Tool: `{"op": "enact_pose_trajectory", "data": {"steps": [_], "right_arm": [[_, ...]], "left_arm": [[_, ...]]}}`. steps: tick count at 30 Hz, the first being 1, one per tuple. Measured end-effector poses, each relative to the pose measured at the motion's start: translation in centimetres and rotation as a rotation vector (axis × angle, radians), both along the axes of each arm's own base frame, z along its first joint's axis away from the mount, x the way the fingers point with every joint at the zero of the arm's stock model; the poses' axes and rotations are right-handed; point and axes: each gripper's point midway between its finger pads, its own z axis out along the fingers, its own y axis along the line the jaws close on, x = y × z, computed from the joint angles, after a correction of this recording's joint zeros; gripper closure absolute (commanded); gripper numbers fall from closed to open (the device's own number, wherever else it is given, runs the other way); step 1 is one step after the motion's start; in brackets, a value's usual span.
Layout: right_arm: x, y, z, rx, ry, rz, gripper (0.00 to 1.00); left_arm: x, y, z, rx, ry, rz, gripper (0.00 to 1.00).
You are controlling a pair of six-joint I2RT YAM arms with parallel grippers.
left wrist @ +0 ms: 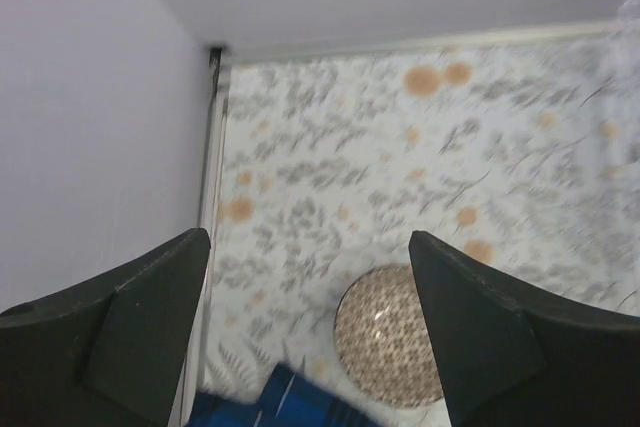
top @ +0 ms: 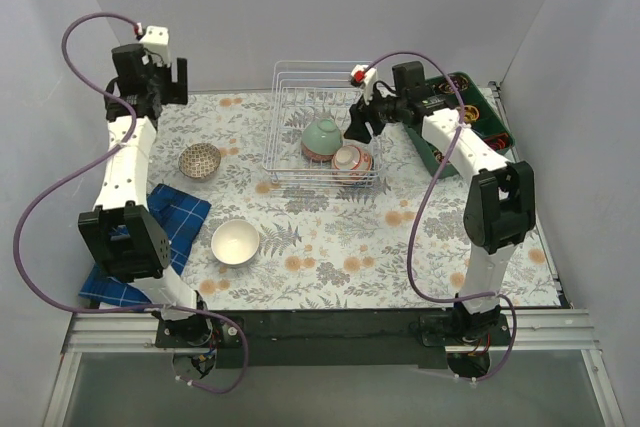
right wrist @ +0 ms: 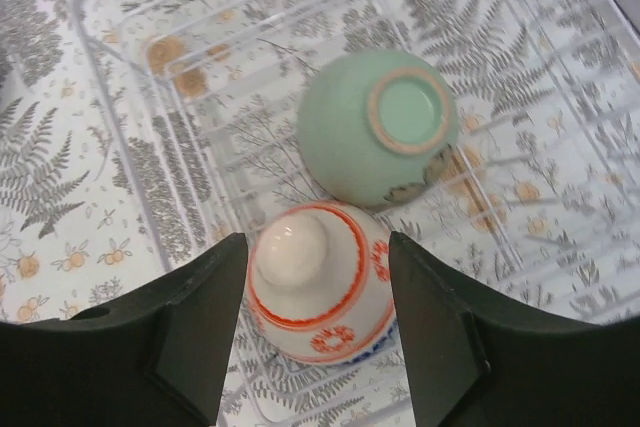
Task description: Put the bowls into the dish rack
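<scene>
At the far left a blue checked cloth [top: 150, 232] lies soft and folded on the table cover [top: 330, 237], which is printed with grey ferns and orange flowers. The left gripper [left wrist: 308, 247] hangs high over the back left corner. Its jaws are spread wide and it holds nothing. Below it, in its own camera, is a small round brown patterned ceramic bowl [top: 200, 160], standing upright just beside the cloth. A plain white ceramic bowl [top: 236, 243], smooth and glossy, stands nearer to the arm bases, also upright.

In the middle is the rectangular rack of thin pale wire [top: 290, 97]. Two bowls lie inside it, both tipped with the foot ring showing: a mint green ceramic bowl [right wrist: 375, 127] and, touching it, an orange-red patterned white bowl [right wrist: 320, 292]. The right gripper [right wrist: 317, 240] hovers over this second bowl with its jaws apart, one on each side and not pressing it. At the right a dark green plastic tray [top: 490, 122] is partly hidden by the arm.

I judge that the loading is about half done. The next move asks an arm to take one of the loose bowls by its thin, slippery rim.
</scene>
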Motion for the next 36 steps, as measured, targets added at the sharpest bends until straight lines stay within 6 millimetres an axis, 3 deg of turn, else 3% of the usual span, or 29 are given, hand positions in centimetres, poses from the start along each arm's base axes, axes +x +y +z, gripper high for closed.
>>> {"op": "enact_pose_trajectory", "data": {"steps": [3,6,11,16,20,25,31,36], "right_arm": [[-2.4,2.7,1.2,-0.010,-0.064,0.111,0.32],[-6.3,6.8,1.7,-0.036,-0.132,0.269,0.33],[-13.5,12.5,1.1,-0.072,-0.212,0.536,0.35],[-18.5,15.6,0.5,-0.109,-0.273,0.685,0.37],[-23.0,18.0,0.1,-0.125,-0.309,0.797,0.38],[-28.1,20.7,-1.8,-0.140,-0.337,0.942,0.38],[-30.7,23.0,-6.4,-0.212,-0.346,1.049,0.40],[-32.1,24.2,-8.5,-0.247,-0.352,1.091,0.44]], "left_arm": [[-1.9,4.2,-4.3,-0.027,0.149,0.084,0.16],[-3.4,5.9,-7.7,-0.086,0.270,0.129,0.14],[-5.9,5.9,-12.2,-0.162,0.405,0.160,0.14],[-8.2,4.8,-15.5,-0.213,0.515,0.153,0.13],[-9.0,4.7,-14.5,-0.265,0.511,0.148,0.12],[-9.8,6.5,-11.4,-0.316,0.452,0.188,0.11],[-10.8,7.1,-7.8,-0.346,0.378,0.213,0.10],[-10.8,6.6,-6.8,-0.358,0.361,0.200,0.10]]}}
